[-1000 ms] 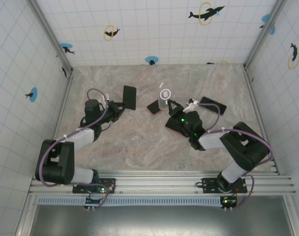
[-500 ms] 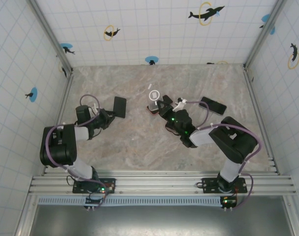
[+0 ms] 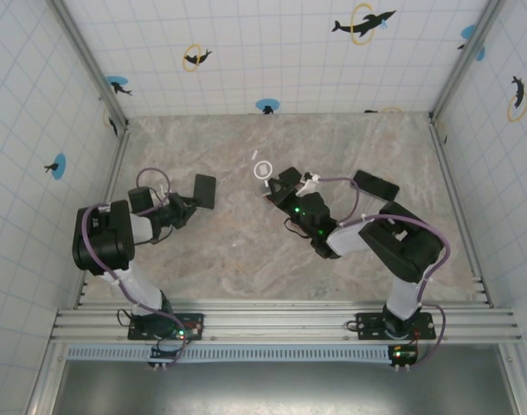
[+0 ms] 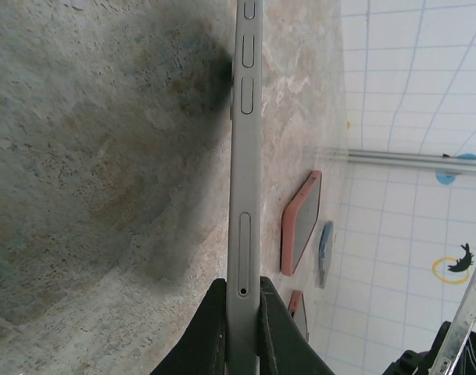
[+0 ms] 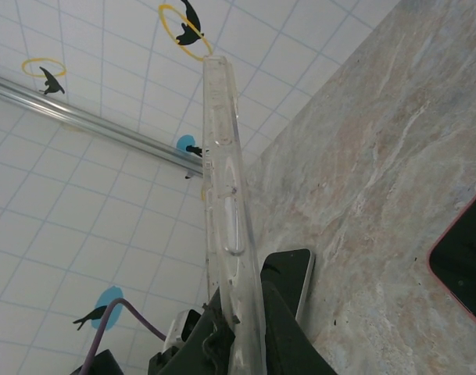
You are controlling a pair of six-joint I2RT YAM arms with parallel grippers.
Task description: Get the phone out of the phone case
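The phone [image 3: 203, 191], dark and bare, is held by its near end in my left gripper [image 3: 188, 201] at the left of the table. In the left wrist view the phone [image 4: 243, 156] shows edge-on, a grey side with buttons, pinched between the black fingers of my left gripper [image 4: 243, 301]. The clear phone case [image 3: 265, 171], with a white ring on it, is empty and gripped by my right gripper [image 3: 281, 181] near the middle. In the right wrist view the case [image 5: 224, 187] rises edge-on from my right gripper [image 5: 239, 316]. Phone and case are well apart.
A red-cased phone [image 3: 271, 194] lies just under the right gripper, and a black phone [image 3: 374, 185] lies at the right. Two pink-edged cased phones [image 4: 301, 223] show beyond the held phone. Tiled walls ring the marble table [image 3: 246, 251].
My left gripper has drawn back left and nearer with the phone. The right gripper has shifted left with the clear case. Both grips are unchanged.
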